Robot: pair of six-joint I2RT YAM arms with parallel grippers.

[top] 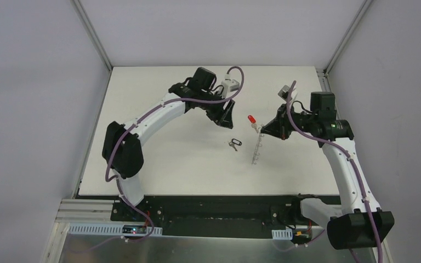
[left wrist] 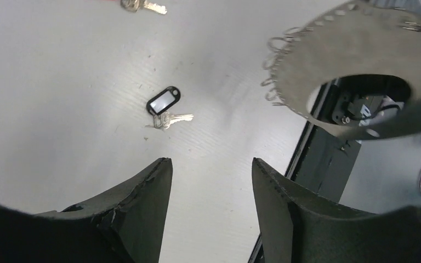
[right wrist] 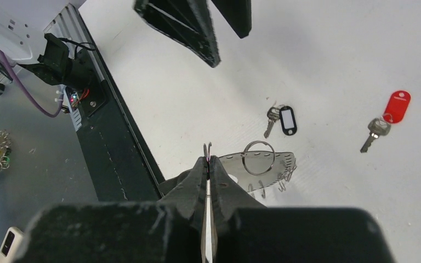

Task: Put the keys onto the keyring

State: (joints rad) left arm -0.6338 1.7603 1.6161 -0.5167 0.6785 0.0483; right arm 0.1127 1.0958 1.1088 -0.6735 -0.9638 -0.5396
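Right gripper [right wrist: 207,160] is pinching the thin grey oval metal keyring [left wrist: 356,49] edge-up; left gripper [left wrist: 211,164] is hovering with jaws apart, empty.

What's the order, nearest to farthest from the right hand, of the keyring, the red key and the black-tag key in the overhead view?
1. Keyring: gripped at its far end by the right hand, seen edge-on.
2. Red key: just beside the hand, toward the left arm.
3. Black-tag key: farther toward the left arm and nearer the arm bases.
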